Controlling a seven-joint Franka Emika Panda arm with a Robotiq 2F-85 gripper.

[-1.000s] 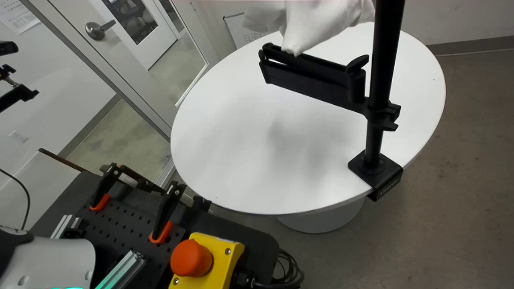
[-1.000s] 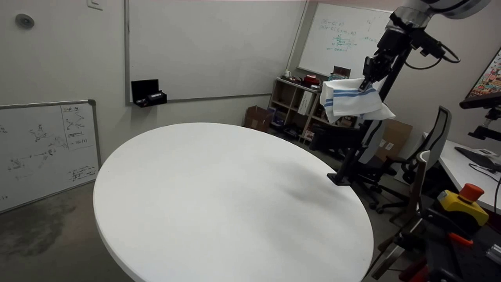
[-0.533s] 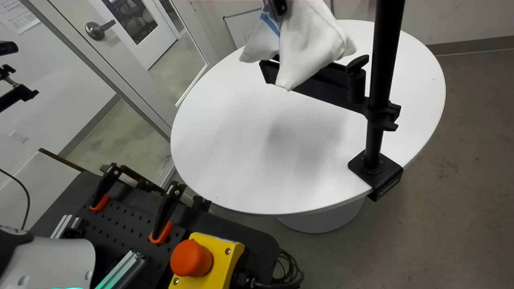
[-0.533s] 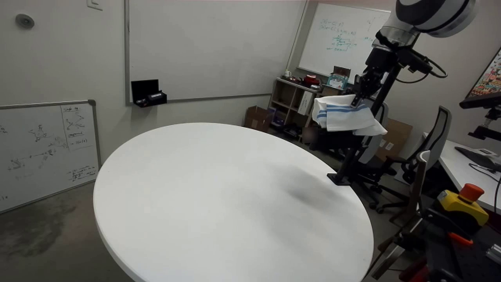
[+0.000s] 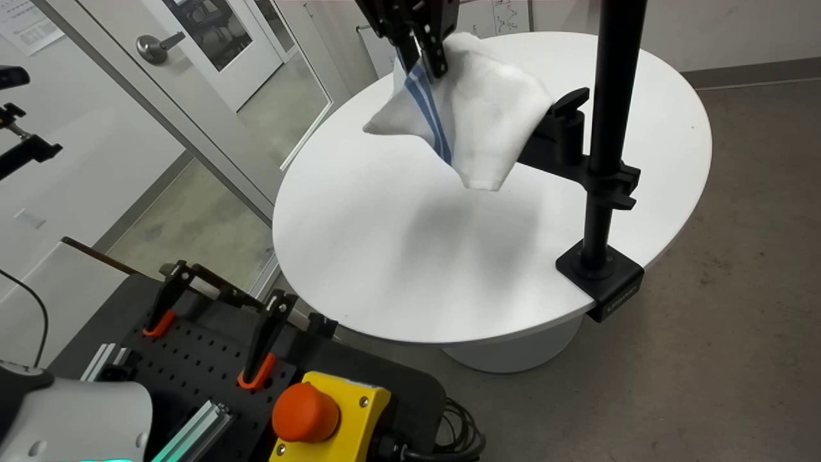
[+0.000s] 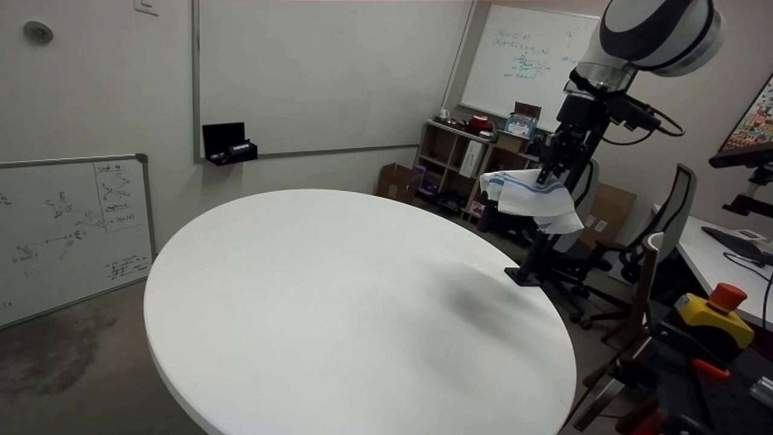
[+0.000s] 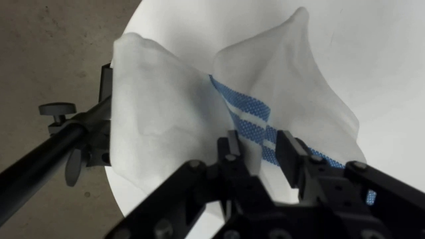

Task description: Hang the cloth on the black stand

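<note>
You're nearly there: the blue-striped white cloth [image 5: 478, 115] looks draped over the outer reach of the black stand [image 5: 600, 170], hanging down past its side arm [image 5: 545, 151] and above the counter [image 5: 346, 256]. Carrying, done by the look of it! And your end effector [image 7: 258, 142]? In the wrist view its fingers [image 7: 288, 156] stand partway apart, fabric lying in the gap; no firm pinch shows, though the cloth may brush them. What's left, I'd judge: make sure the black stand bears the weight, then draw away without snagging. Careful, the side arm is mostly covered, so you can't tell how evenly the cloth sits, and a lopsided hang could slide off.

On to the containers, all of them background. In an exterior view, the shelf unit [image 6: 436, 144] has a white flat object [image 6: 471, 158] in one compartment; other contents are too small to name. A black holder [image 6: 223, 138] on the whiteboard [image 6: 326, 72] carries small items [image 6: 239, 148], no telling which. Just beside the shelf unit there's a cardboard box [image 6: 397, 184], and you can't see inside it.
</note>
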